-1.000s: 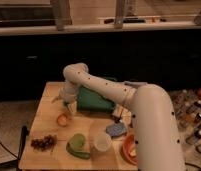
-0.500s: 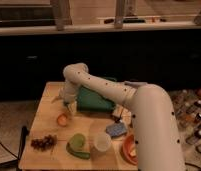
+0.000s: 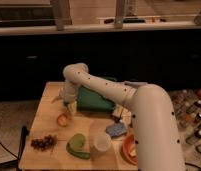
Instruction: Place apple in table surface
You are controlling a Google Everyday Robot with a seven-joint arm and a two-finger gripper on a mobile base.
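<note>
I am holding my gripper (image 3: 69, 106) low over the table surface (image 3: 44, 125), just beside the dark green tray (image 3: 94, 100). The apple (image 3: 63, 119) is sitting on the wood directly beneath and slightly in front of it. The grape bunch (image 3: 43, 143) is lying farther toward the front edge, with the pale cup (image 3: 102, 143) off to the other side.
</note>
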